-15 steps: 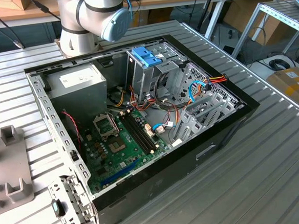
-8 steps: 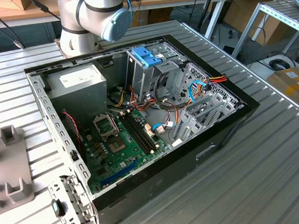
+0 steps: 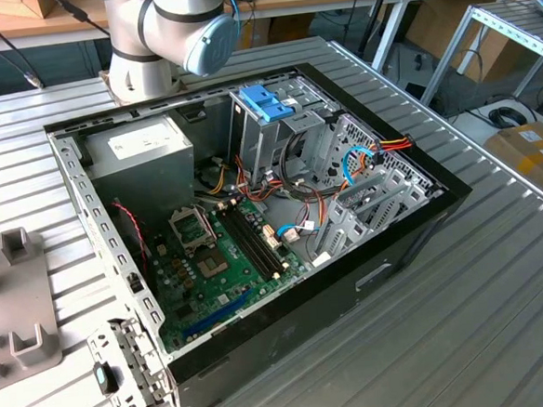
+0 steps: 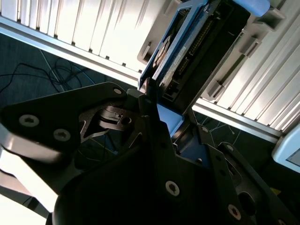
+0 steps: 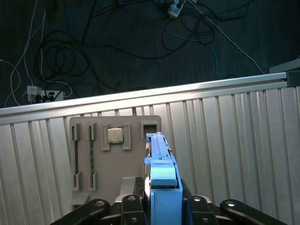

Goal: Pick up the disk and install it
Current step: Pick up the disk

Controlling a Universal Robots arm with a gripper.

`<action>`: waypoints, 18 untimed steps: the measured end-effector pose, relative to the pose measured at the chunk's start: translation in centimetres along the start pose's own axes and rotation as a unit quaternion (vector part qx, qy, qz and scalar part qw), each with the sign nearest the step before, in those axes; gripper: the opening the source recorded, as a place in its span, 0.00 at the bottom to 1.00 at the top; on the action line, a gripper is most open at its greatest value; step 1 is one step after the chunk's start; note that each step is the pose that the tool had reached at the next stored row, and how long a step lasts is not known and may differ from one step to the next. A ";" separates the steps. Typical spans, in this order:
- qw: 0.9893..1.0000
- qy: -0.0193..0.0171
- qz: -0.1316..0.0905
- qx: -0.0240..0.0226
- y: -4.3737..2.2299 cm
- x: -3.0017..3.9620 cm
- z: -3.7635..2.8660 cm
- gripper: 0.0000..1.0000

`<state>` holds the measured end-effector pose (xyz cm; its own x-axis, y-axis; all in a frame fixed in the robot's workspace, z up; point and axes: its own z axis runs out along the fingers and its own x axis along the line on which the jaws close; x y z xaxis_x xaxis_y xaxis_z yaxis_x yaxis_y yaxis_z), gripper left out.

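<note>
The disk (image 5: 158,149), a flat rectangular hard drive with a dark metal face and blue plastic frame, stands edge-on, pinched by its frame between the jaws of the black gripper (image 5: 161,206). It is held well above the grey plastic holder (image 5: 117,173) on the ribbed aluminium table (image 5: 234,136). It is clear of its slot. The narrow grip may let it pivot. In the open black computer case (image 3: 379,275), loose red and blue cables (image 3: 348,165) near the blue-latched metal cage (image 3: 267,106) could snag the frame.
</note>
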<state>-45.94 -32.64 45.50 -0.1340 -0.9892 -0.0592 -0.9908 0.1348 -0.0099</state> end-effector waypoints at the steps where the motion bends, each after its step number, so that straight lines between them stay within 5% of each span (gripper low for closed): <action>1: 1.000 0.000 0.000 0.000 0.00 0.00 -0.04 0.37; 18: 1.000 0.000 0.000 0.000 -0.01 -0.04 -0.65 0.37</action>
<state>-45.94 -32.64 46.16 -0.1340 -0.9892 -0.0592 -0.9908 0.1348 -0.0099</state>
